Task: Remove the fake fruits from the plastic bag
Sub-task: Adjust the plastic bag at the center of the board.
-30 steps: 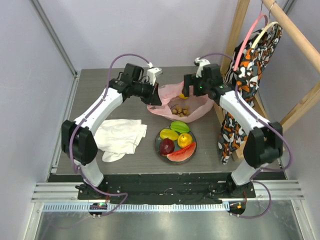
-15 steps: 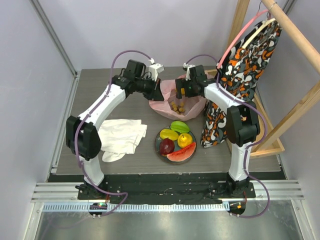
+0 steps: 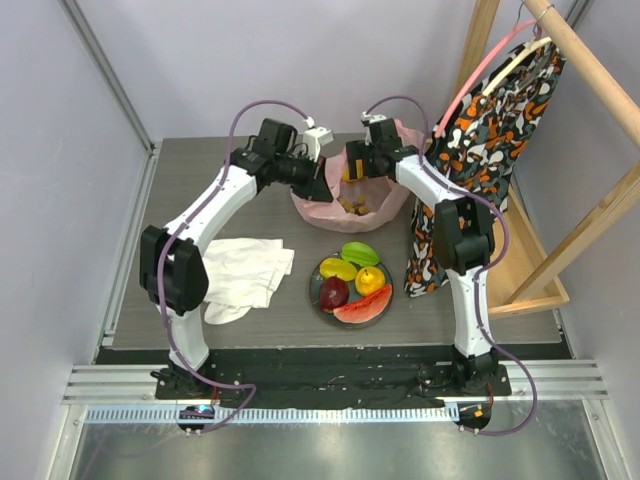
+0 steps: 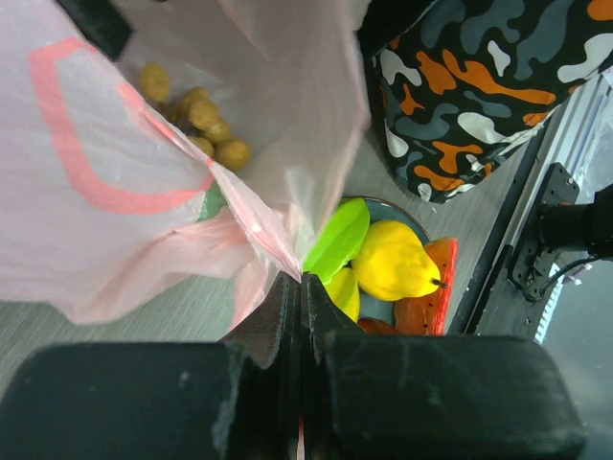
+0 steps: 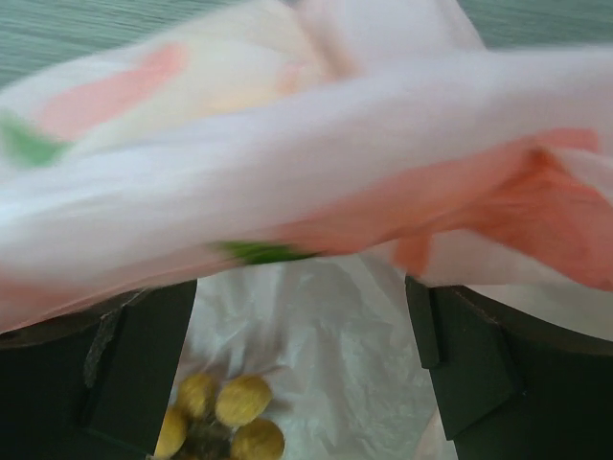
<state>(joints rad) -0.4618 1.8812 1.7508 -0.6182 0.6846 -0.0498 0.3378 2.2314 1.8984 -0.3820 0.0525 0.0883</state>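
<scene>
While my left tool (image 4: 302, 286) pinches the bag (image 4: 115, 201), my wide-open right tool (image 5: 302, 369) should next close on the grapes (image 5: 239, 407).

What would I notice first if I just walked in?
Two grippers meet over the pink plastic bag at the back of the table. The left gripper pinches its edge, and the right gripper hangs open above the grapes inside. Nearer, a plate holds bright fake fruits.

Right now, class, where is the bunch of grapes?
In the top view, the grapes lie inside the pink plastic bag, far centre of the table, just beyond the plate.
</scene>
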